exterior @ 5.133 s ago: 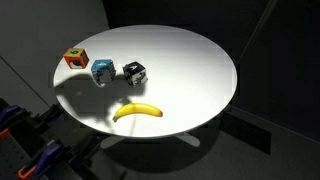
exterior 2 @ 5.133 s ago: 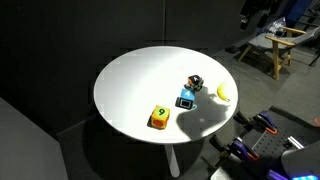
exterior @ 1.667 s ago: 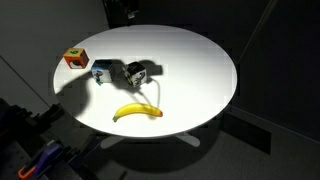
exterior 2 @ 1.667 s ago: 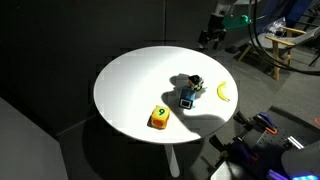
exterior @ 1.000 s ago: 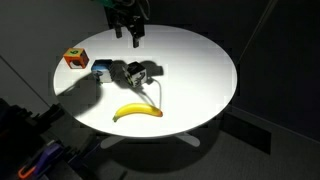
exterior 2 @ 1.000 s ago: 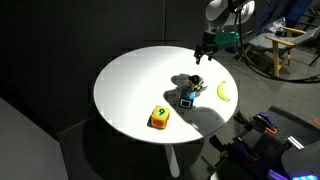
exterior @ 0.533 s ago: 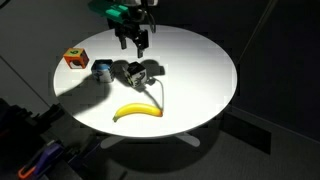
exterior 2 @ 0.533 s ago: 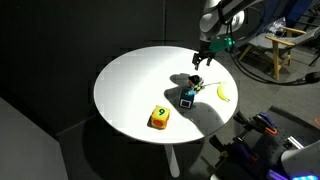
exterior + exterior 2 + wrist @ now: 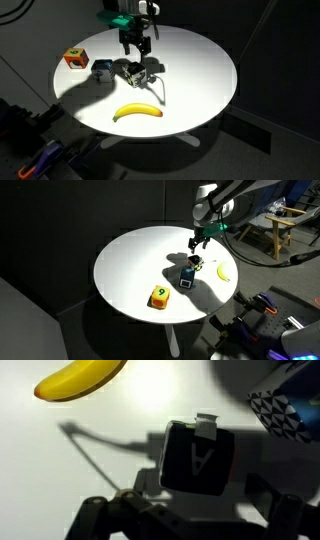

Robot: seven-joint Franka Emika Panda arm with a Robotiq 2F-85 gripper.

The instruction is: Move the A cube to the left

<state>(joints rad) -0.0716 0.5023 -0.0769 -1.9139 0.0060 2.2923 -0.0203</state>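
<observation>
The A cube is small and black with white markings and stands on the round white table. It also shows in an exterior view and in the wrist view, where its top face bears a white "A". My gripper hangs a little above the cube, also seen in an exterior view. In the wrist view my gripper is open and empty, with one finger on each side below the cube.
A light blue-and-white cube stands right beside the A cube, also in the wrist view. An orange-red cube sits further along near the table's edge. A banana lies nearer the front edge, seen also in the wrist view.
The arm has come down from high above the table and moved over the A cube. The cubes and banana have not moved.
</observation>
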